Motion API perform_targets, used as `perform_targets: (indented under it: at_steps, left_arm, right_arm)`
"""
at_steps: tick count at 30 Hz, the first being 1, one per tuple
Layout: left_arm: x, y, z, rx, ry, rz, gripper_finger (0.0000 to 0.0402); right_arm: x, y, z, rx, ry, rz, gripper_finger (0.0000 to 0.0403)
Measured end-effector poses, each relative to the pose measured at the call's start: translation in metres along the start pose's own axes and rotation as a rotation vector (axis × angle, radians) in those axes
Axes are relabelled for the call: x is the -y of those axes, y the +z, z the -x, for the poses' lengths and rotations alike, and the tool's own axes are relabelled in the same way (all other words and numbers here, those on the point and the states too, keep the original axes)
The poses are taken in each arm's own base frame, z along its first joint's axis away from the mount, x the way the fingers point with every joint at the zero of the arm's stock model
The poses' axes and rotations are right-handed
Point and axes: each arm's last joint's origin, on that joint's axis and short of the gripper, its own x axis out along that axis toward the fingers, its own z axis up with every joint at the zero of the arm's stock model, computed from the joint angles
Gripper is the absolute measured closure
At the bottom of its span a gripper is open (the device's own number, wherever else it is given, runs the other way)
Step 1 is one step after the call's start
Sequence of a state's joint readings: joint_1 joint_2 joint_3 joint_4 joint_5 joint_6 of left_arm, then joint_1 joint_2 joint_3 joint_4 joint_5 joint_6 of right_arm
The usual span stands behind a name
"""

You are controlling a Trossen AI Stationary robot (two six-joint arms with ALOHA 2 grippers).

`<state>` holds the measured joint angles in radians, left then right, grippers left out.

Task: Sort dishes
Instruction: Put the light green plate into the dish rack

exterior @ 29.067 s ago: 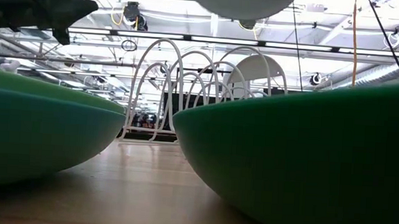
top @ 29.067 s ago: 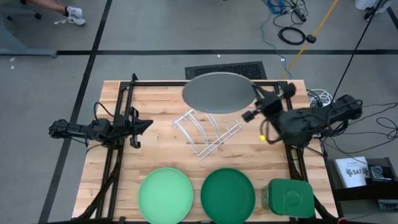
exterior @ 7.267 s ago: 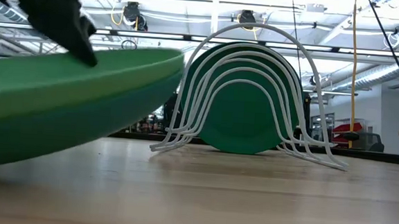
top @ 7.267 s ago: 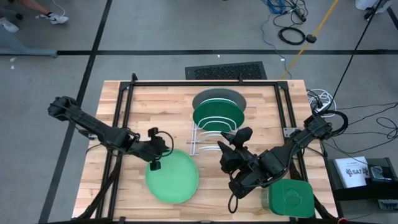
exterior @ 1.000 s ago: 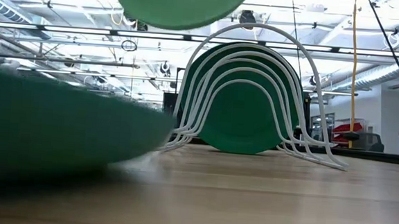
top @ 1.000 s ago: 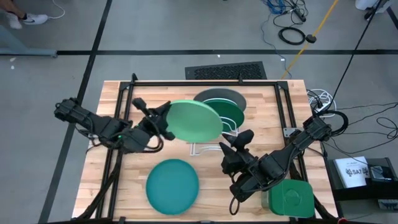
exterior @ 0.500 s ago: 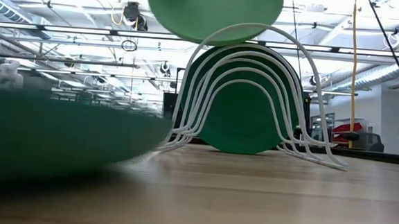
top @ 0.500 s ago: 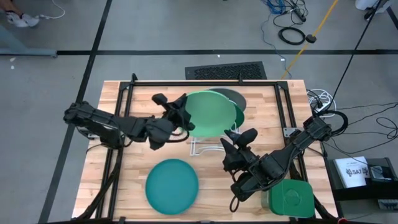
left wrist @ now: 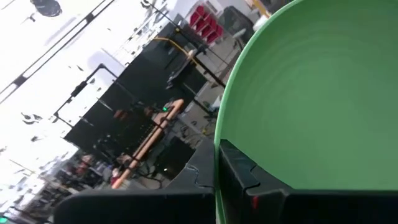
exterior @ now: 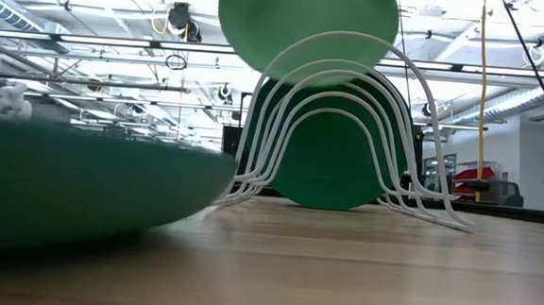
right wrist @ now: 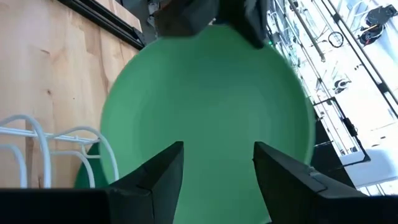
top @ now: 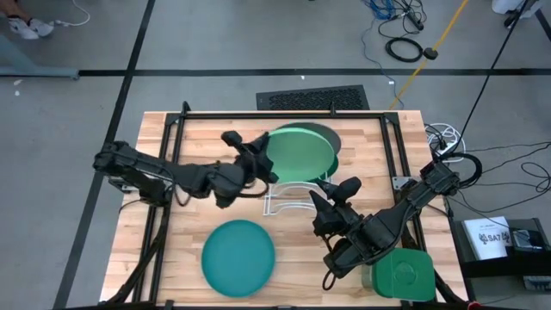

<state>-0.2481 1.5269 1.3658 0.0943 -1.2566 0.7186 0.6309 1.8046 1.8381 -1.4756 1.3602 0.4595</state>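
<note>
My left gripper (top: 260,161) is shut on the light green plate (top: 299,155) and holds it in the air over the white wire rack (top: 288,200). The dark green plate (exterior: 330,165) stands on edge in the rack, and the grey plate (top: 327,133) stands behind it at the rack's far end. Near the table's front left, the teal plate (top: 238,256) lies flat. My right gripper (top: 332,195) hovers open just right of the rack, its fingers (right wrist: 155,180) pointing at the light green plate (right wrist: 211,112). My left gripper pinches the light green plate's rim (left wrist: 219,134) at the plate's left side, one finger (left wrist: 239,174) on its upper face. The fingers come from the table's left, roughly level. The plate is lifted clear and tilted above the rack's arches (exterior: 308,32).
A green square lidded container (top: 400,275) stands at the table's near right corner beside the right arm. A black frame (top: 172,129) runs around the table's edges. The teal plate fills the left foreground in the low view (exterior: 80,193).
My left gripper has carried the light green plate toward the table's right, from left of the rack to over it, and upward. The plate has tipped further onto its edge. My right gripper has moved lower and toward the table's front, and opened.
</note>
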Motion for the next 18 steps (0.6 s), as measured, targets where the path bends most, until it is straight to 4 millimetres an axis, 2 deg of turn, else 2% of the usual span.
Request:
perform_targets:
  at_steps: [12,18]
  left_arm:
    - [0.063,-0.013,-0.023,-0.060,-0.004,-0.133,0.0401]
    - [0.079,-0.017,-0.028,-0.065,-0.009,-0.142,0.0401]
  right_arm:
    - [-0.001,0.000,0.004,0.012,0.002,0.009,0.0216]
    - [0.000,0.000,0.004,0.012,0.001,0.013,0.0216]
